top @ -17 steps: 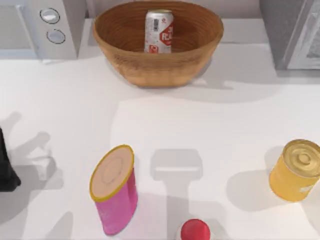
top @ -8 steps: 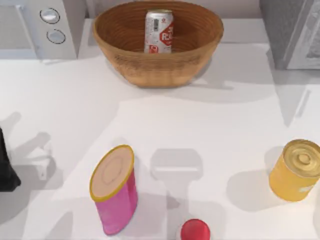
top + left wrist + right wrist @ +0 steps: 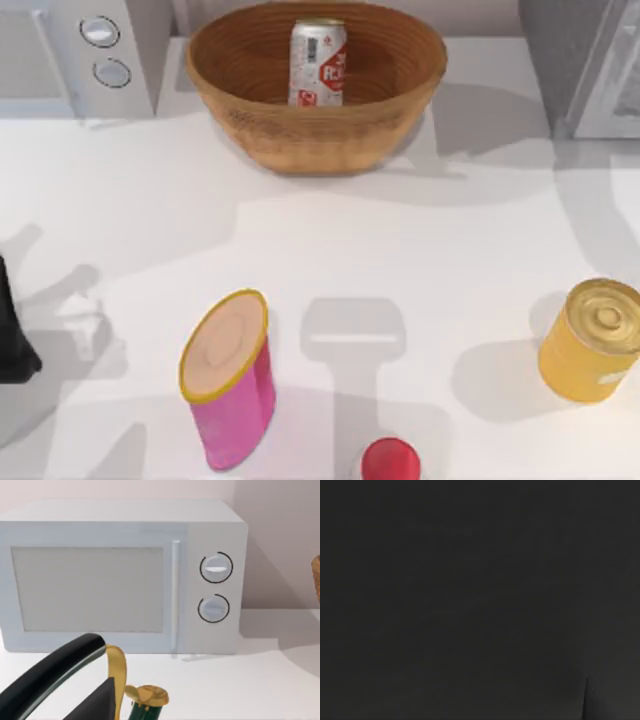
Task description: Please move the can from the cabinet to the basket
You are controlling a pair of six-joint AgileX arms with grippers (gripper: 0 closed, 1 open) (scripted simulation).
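Now little moves. Left arm sits parked at the desk's left edge, a dark part [image 3: 12, 335] just in frame; whether its fingers are open I cannot tell. Right wrist view is dark. Over the last second only the shadows by the desk's far right corner have shifted and spread; objects kept their places. Slim silver drink can with red-and-white label [image 3: 318, 62] stands upright inside the large light-brown woven wicker basket [image 3: 300, 140] at the far edge. Judged: transfer done, right arm probably pulling away.
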